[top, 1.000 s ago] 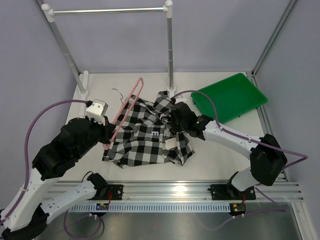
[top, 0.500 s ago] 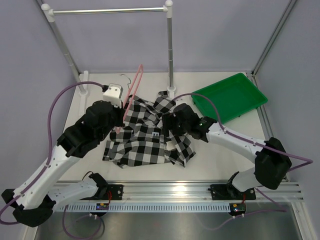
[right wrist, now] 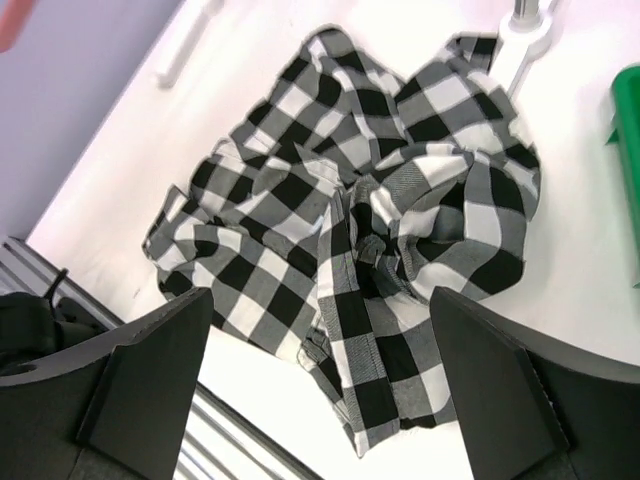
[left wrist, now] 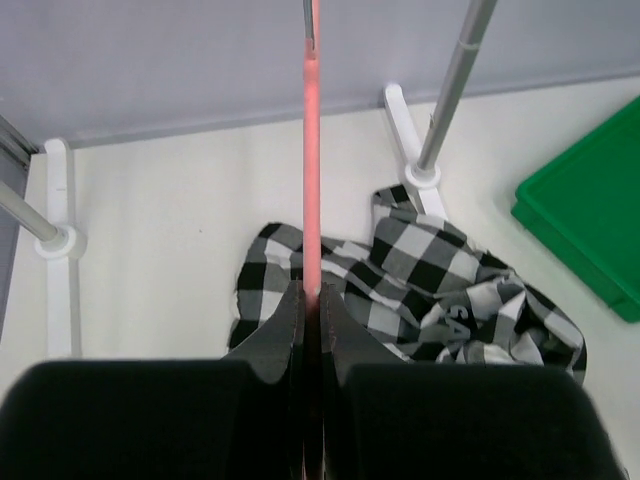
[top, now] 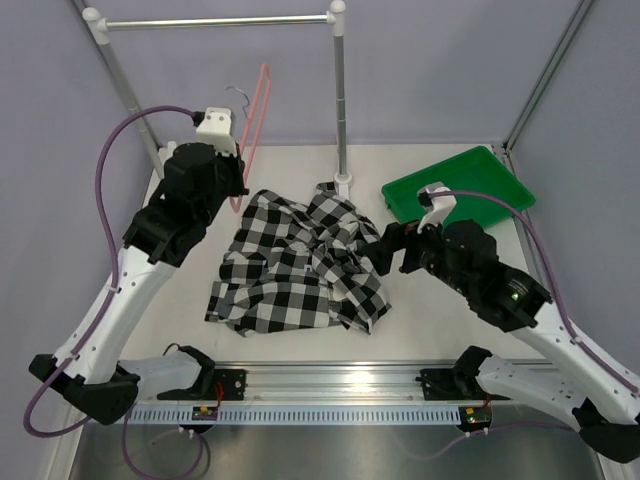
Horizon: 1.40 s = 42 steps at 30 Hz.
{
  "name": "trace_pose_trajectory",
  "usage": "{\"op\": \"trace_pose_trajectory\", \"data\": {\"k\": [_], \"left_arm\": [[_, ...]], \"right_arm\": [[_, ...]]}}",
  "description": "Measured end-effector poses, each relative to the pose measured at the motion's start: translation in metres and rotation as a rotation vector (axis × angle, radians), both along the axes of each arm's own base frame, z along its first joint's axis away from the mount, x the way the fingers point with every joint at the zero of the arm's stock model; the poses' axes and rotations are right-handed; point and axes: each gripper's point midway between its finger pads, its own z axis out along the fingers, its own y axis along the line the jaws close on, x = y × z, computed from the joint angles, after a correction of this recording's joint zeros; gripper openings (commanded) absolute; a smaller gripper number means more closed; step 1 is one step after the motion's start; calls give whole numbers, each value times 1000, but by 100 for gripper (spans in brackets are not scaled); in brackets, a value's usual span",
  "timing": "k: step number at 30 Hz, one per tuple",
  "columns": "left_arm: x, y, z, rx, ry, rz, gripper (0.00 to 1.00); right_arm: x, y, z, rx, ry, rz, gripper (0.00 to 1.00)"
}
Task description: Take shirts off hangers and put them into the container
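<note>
The black-and-white checked shirt lies crumpled on the white table, off the hanger. My left gripper is shut on the salmon-pink hanger. It holds the hanger upright in the air at the back left, above the shirt's left edge. Right of the shirt and above it, my right gripper stands open with nothing between its fingers. The green container sits at the back right, with nothing in the part that shows.
A silver rail on two posts spans the back. The right post and its white foot stand between the shirt and the container. The left post slants just behind my left arm. An aluminium track runs along the near edge.
My left gripper has lifted the hanger up and back, clear of the shirt. My right gripper has opened, let go of the shirt and drawn back to the right.
</note>
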Motion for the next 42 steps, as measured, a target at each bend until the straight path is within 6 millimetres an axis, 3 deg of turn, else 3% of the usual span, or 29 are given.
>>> {"op": "trace_pose_trajectory", "data": {"k": [4,7,17,24,32,42], "left_arm": [[25,9,23,-30,-44,16,0],[44,15,39,-46,-84,18,0],[93,41,71,-79,-171,21,0],[120,40,73,-95,-193,-22,0],[137,52,77,-102,-208,-37,0],[157,52,73,-104,-202,-70,0]], "right_arm": [[-16,-22,26,48,-80,-11,99],[-25,-37,33,67,-124,-24,99],[-42,-57,25,78,-180,-19,99],[-44,-60,23,73,-191,-17,99],[-43,-58,15,59,-178,-14,99],[-43,-58,13,56,-175,-12,99]]}}
